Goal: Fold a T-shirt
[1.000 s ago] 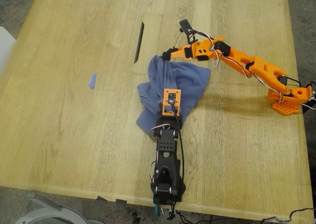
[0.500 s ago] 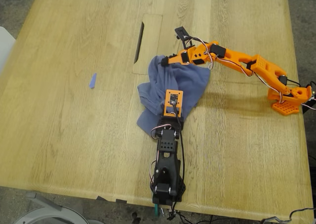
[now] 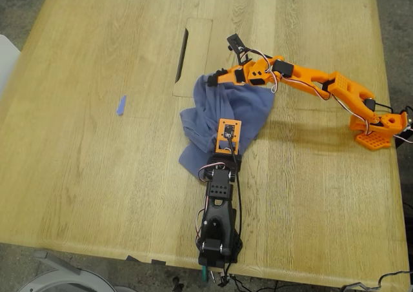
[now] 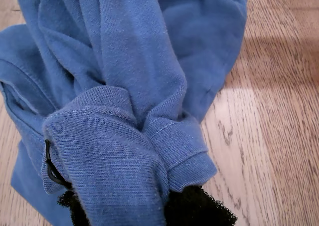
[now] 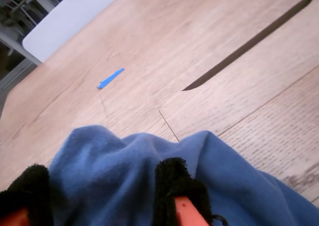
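The slate-blue T-shirt (image 3: pixel 219 105) lies crumpled in a heap near the table's middle; its print is hidden. The black arm from the exterior view's bottom edge carries my first gripper (image 3: pixel 226 147), mostly hidden under its orange camera mount. It is shut on a bunched ribbed hem of the T-shirt (image 4: pixel 124 136), which sits between the black pads (image 4: pixel 199 208). The orange arm from the exterior view's right carries my second gripper (image 3: pixel 211 79). It is open at the heap's far edge, where the T-shirt (image 5: pixel 124 171) bulges between its black fingertips (image 5: pixel 172 178).
A small blue tape strip (image 3: pixel 120 105) (image 5: pixel 110 78) lies on the wood toward the exterior view's left. A dark slot (image 3: pixel 182 55) (image 5: pixel 249 41) is cut in the table just beyond the heap. The orange arm's base (image 3: pixel 374 127) stands near the exterior view's right table edge. A white object (image 5: pixel 70 16) stands past the table.
My second gripper has crept toward the exterior view's left. The black arm and the heap have hardly moved.
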You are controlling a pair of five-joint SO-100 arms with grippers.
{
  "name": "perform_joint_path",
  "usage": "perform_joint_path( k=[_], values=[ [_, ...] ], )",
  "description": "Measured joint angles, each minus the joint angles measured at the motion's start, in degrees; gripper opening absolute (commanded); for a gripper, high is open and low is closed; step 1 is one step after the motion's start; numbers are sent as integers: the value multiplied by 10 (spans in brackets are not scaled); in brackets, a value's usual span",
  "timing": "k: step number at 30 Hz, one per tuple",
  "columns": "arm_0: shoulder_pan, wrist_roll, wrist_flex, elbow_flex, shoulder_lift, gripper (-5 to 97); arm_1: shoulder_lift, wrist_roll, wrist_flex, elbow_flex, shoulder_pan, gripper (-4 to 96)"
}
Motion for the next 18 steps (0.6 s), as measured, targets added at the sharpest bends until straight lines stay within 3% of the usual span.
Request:
perform_joint_path(
  k=[18],
  values=[
    [11,0,-1,6,0,-1,-20,-33,-24,21,-3,333]
  ],
)
